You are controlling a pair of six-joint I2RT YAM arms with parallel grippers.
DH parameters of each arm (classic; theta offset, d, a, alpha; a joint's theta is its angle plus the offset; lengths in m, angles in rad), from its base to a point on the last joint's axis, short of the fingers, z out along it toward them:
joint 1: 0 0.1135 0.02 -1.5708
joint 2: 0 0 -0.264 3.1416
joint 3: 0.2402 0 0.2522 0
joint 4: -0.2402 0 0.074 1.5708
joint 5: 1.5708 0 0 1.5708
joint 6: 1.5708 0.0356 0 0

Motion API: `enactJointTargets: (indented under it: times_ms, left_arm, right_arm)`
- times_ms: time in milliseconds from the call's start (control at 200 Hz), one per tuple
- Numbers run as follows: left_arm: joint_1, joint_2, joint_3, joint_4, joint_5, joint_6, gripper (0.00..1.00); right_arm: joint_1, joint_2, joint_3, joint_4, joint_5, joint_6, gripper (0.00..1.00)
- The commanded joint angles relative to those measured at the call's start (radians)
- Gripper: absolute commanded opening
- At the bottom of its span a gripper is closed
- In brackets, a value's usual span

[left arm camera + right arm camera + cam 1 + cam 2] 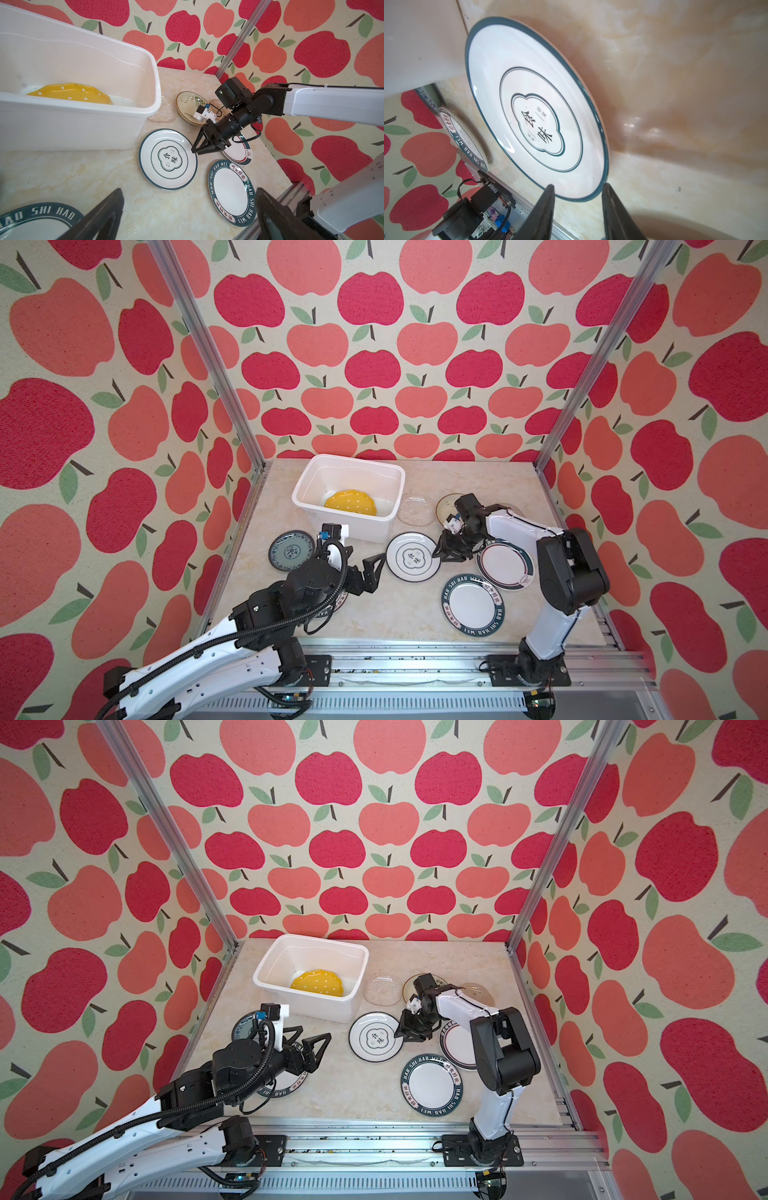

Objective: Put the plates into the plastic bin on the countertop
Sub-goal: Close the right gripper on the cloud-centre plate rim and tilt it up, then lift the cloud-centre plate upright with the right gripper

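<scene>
Lab booth: aluminium rails point(415, 660), apple wallpaper point(374, 364)

at mid-frame in both top views, my white plastic bin point(332, 524) stands upright on the marble-look countertop point(395, 614), and the yellow dotted plate point(351, 502) lies inside it. i see these flat outside: the emblem plate point(412, 556) just below the bin's right corner, a lettered-rim plate point(473, 605) lower right, and a clear glass plate point(415, 510) beside the bin's right wall.

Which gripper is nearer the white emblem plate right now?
Right. The right gripper sits at the rim of the emblem plate; the left gripper hovers off its opposite side, countertop between.
</scene>
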State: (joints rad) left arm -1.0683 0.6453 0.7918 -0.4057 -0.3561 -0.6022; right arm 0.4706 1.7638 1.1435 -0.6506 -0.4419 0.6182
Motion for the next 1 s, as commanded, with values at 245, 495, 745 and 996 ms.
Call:
enactJointTargets:
  times_ms: [245, 495, 745, 996]
  left_arm:
    - [-0.004, 0.074, 0.014, 0.047, 0.015, 0.016, 0.99]
    - [-0.004, 0.127, 0.044, 0.057, 0.072, 0.055, 0.99]
    - [-0.004, 0.164, 0.066, 0.057, 0.092, 0.065, 0.99]
    - [-0.003, 0.181, 0.076, 0.055, 0.101, 0.070, 0.99]
  right_arm:
    - [0.085, -0.208, -0.131, 0.085, 0.227, 0.402, 0.58]
    - [0.100, -0.202, -0.203, 0.213, 0.197, 0.516, 0.64]
    - [0.103, -0.190, -0.279, 0.300, 0.189, 0.558, 0.68]
    - [0.103, -0.156, -0.334, 0.421, 0.150, 0.567, 0.69]
